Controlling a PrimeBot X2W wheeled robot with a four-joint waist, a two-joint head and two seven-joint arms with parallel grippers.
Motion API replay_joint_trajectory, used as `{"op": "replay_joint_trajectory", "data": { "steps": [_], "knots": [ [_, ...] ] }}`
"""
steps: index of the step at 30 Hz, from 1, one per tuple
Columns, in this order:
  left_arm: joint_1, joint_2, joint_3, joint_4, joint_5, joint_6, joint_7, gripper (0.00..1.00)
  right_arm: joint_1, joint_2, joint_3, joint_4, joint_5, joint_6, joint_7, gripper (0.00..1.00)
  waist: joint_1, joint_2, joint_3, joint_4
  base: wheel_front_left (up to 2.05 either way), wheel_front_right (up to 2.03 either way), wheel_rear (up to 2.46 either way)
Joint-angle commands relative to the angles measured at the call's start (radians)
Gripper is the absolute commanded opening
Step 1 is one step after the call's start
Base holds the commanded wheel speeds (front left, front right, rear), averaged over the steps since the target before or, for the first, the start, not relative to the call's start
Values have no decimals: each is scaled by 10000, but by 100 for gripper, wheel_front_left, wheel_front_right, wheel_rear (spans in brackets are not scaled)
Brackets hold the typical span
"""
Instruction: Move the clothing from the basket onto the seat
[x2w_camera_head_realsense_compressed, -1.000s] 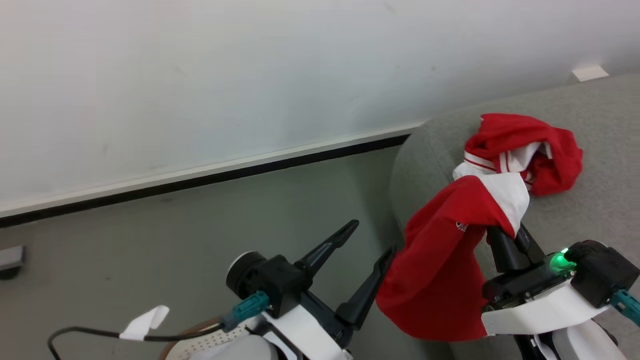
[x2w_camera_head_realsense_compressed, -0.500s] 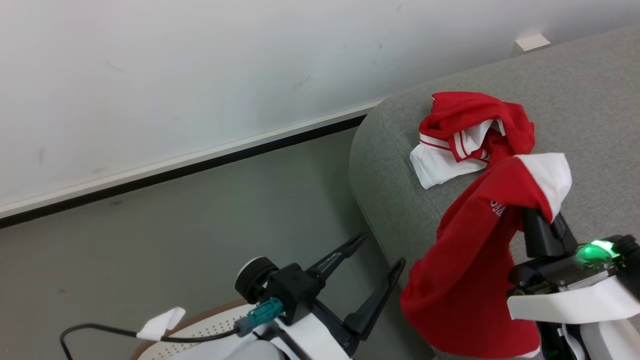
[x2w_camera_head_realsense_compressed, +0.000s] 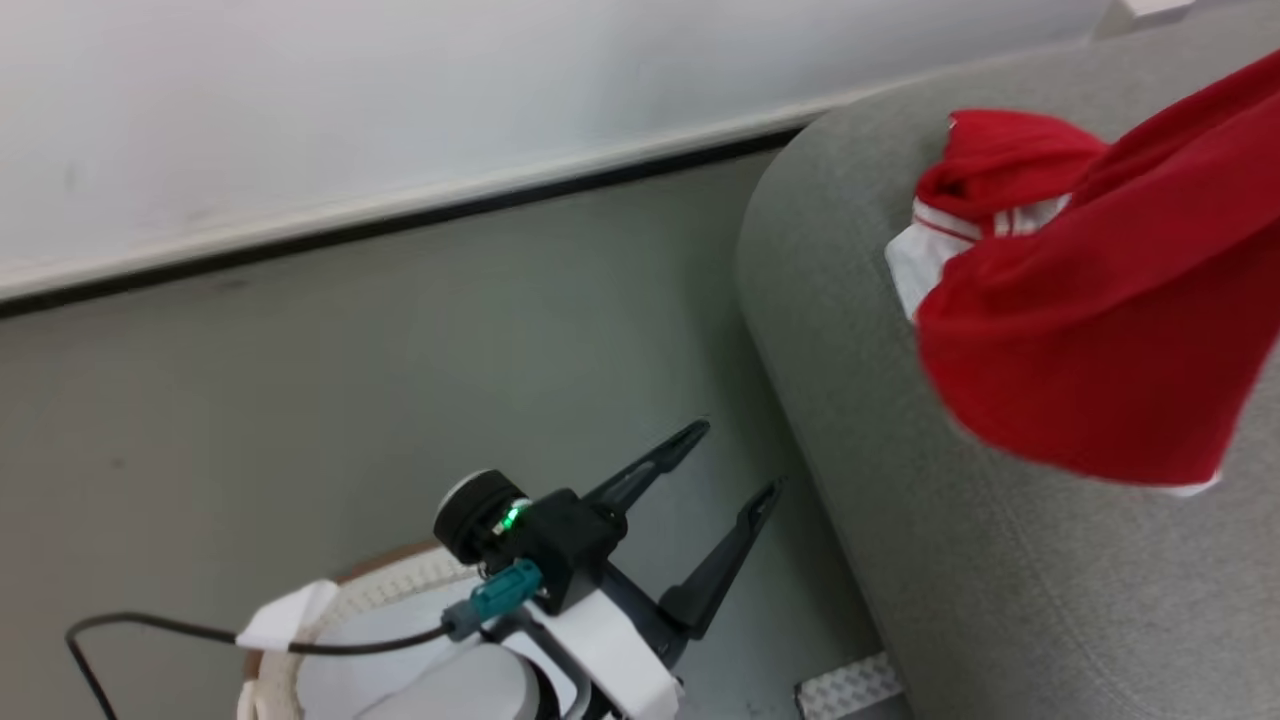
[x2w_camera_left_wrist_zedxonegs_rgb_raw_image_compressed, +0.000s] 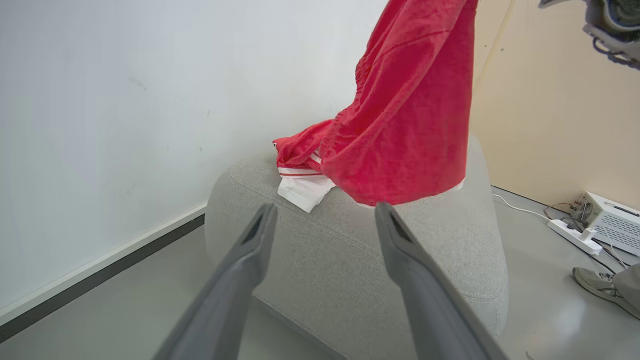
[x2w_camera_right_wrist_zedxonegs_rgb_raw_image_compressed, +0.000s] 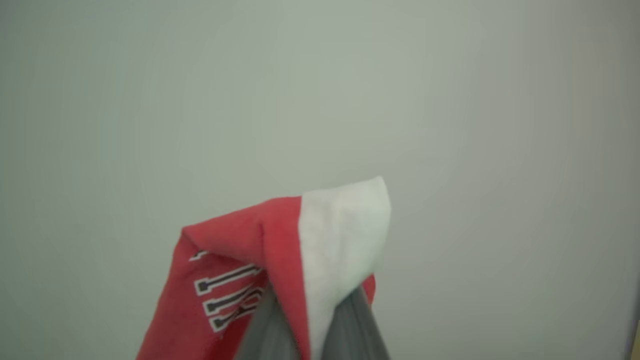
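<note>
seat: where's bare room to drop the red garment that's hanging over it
Free: the broad grey front of the seat, between the hanging garment and the seat's rounded near edge. Crowded: the end by the wall, where a crumpled garment lies.

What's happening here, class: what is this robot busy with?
The robot's right tool is shut on a red garment, which hangs over the grey seat. A second red-and-white garment lies bunched on the seat. The left tool is open and empty, near the white basket.
</note>
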Motion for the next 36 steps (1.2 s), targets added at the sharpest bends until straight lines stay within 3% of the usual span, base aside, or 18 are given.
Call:
{"op": "replay_joint_trajectory", "data": {
  "steps": [1, 6, 11, 20, 26, 27, 28, 29, 30, 36],
  "knots": [
    [-135, 98, 47, -91, 126, 41, 35, 100, -319, -227, -341, 229, -4, -24, 53, 0, 0, -1, 607, 413, 0, 0, 0],
    [-465, 354, 198, -368, 235, 71, 218, 100, -1211, -1133, -1313, 1722, 314, -23, 26, 0, 0, -1, 1594, 790, 0, 0, 0],
    [-801, 569, 303, -567, 357, 102, 432, 100, -1995, -1376, -1658, 2878, 992, -18, 393, 0, 0, -1, 2368, 1029, 0, 0, 0],
    [-1181, 964, 581, -877, 425, 167, 630, 100, -2678, -2261, -618, 5656, -224, -21, 1410, 0, 0, -1, 3403, 1370, 0, 0, 0],
    [-1217, 1008, 685, -769, 348, 285, 579, 100, -2866, -2203, 480, 6922, 8, -24, 3035, 2, 0, -1, 3493, 1432, 0, 0, 0],
    [-1191, 1017, 709, -735, 319, 303, 559, 100, -2852, -2172, 650, 7057, 59, -24, 3291, 27, 0, -1, 3448, 1419, 0, 0, 0],
    [-1151, 1011, 712, -697, 280, 316, 533, 100, -2829, -2148, 789, 7253, 154, -24, 3610, 45, 0, -1, 3374, 1411, 0, 0, 0],
    [-1115, 995, 718, -660, 260, 330, 486, 100, -2815, -2127, 943, 7318, 245, -23, 3845, 78, 0, -1, 3279, 1404, 0, 0, 0],
    [-1067, 968, 721, -630, 226, 344, 445, 100, -2836, -2144, 1023, 7411, 344, -23, 4023, 100, 0, -1, 3160, 1393, 0, 0, 0],
    [-621, 884, 849, -358, -167, 463, 162, 100, -2670, -2165, 1716, 7270, 742, -24, 4791, 100, 0, -1, 2108, 1157, 0, 0, 0]
  ]
}}
